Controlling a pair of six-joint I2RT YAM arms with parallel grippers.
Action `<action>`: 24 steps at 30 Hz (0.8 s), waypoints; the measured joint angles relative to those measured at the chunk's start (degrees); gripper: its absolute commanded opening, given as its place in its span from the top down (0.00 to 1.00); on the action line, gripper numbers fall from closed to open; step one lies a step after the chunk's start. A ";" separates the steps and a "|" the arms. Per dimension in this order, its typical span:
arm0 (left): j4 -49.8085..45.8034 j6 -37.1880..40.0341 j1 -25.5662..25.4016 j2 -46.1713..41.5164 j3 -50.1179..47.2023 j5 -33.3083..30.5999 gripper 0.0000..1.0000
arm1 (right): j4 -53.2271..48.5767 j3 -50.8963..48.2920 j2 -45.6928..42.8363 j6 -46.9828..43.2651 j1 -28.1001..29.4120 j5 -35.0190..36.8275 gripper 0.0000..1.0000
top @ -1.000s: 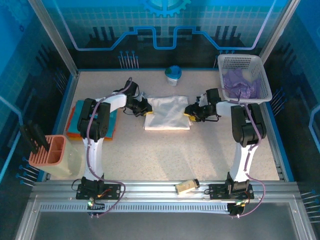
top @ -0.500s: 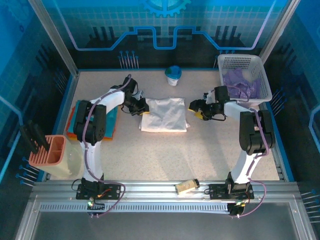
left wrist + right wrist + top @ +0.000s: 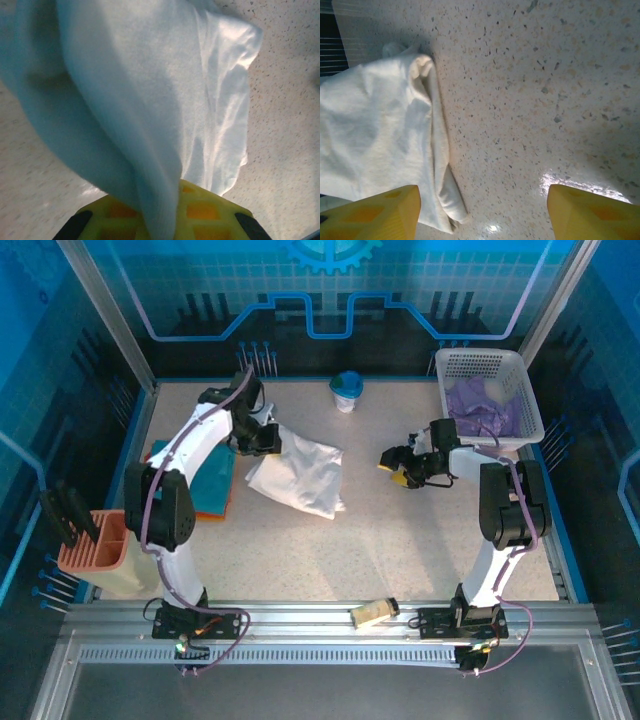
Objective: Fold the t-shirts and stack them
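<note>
The white t-shirt [image 3: 298, 476] lies folded and rumpled on the desk [image 3: 400, 550], on the near side of the cup [image 3: 347, 390] and a little to its left, turned at a slant. Its edge towards the left of the cup is pinched in the left tool [image 3: 262, 440], which is closed on the cloth. In the left wrist view the white fabric [image 3: 150, 100] runs out from between the yellow fingers [image 3: 210, 215] and drapes down to the speckled surface. The right tool [image 3: 398, 462] hangs near the desk to the right of the cup and nearer, clear of the shirt. Its yellow fingers [image 3: 375, 210] stand wide apart with nothing between them. A teal t-shirt [image 3: 205, 488] lies well left of the cup. Right of the cup, a pale purple t-shirt [image 3: 478, 408] sits bunched in the white lattice basket [image 3: 480, 362].
</note>
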 measured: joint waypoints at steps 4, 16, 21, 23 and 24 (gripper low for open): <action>-5.79 1.77 0.70 -4.17 3.06 -4.20 1.00 | 0.04 -0.39 -0.02 0.17 0.00 -0.90 0.32; -21.97 5.95 5.60 -10.97 14.47 -12.22 1.00 | 0.46 -0.37 -0.20 0.20 0.13 -2.67 0.33; -25.59 7.65 8.02 -12.39 15.52 -13.68 1.00 | 0.46 -0.37 -0.20 0.20 0.59 -3.26 0.34; -26.36 8.31 8.44 -13.16 15.56 -14.21 1.00 | 0.46 -0.37 -0.20 0.22 0.94 -3.45 0.34; -26.67 8.52 8.59 -13.57 15.58 -14.71 1.00 | 0.46 -0.37 -0.17 0.22 1.07 -3.52 0.34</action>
